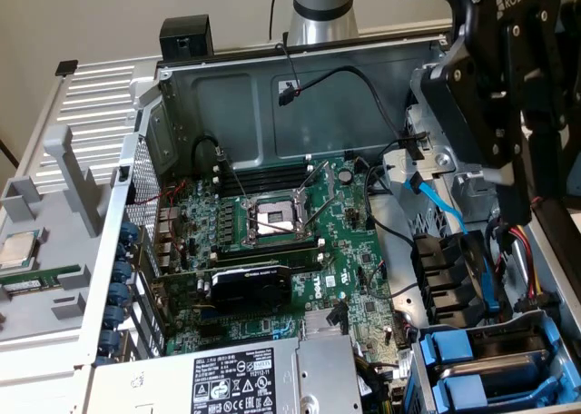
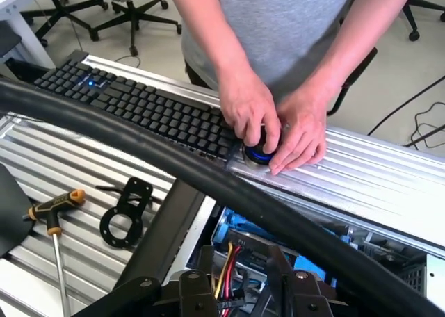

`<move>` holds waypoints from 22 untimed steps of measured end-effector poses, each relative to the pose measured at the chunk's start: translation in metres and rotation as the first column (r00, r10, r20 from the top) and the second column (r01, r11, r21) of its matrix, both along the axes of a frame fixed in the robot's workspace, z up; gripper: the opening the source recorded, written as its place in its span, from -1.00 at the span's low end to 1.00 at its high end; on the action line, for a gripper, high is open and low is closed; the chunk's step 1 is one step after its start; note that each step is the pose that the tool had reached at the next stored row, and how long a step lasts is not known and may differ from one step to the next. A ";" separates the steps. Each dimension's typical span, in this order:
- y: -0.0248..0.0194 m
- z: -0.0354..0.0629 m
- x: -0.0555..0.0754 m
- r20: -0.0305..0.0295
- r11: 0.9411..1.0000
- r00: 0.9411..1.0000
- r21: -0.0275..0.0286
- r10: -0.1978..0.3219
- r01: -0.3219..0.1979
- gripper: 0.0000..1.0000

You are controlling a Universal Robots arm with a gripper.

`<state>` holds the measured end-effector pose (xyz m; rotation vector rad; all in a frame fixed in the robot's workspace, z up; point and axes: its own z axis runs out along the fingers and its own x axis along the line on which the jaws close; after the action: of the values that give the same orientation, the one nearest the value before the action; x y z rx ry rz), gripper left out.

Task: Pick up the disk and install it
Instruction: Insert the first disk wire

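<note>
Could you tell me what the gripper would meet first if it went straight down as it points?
Probably the red and yellow cables just below the gripper, though depth is unclear; the blue carriers lie nearby.

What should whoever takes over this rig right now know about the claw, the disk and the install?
The black claw hangs over the open grey metal computer case, at the exterior view's right; its grip is unreadable.
Blue plastic carriers sit inside the case, low at that view's right; whether one holds the silver disk is unclear.
Done: nothing confirmable. Left: install unconfirmed.
A person's hands rest on a blue-lit knob beside the black keyboard.
</note>
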<state>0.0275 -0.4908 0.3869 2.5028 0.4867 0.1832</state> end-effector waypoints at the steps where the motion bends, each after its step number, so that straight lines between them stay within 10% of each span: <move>1: -0.0010 0.0019 0.000 0.001 1.000 1.000 0.001 0.000 0.000 -0.14; 6: -0.0084 0.0087 0.000 0.001 1.000 1.000 0.016 0.000 0.000 -0.14; 13: -0.0175 0.0114 -0.001 0.008 0.998 1.000 0.070 0.000 0.000 -0.14; 15: -0.0176 0.0116 -0.001 0.018 0.997 1.000 0.073 0.000 -0.001 -0.14; 22: -0.0177 0.0115 -0.001 0.018 0.997 1.000 0.074 0.000 -0.001 -0.14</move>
<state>0.0267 -0.5084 0.3984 2.5705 0.4811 0.2278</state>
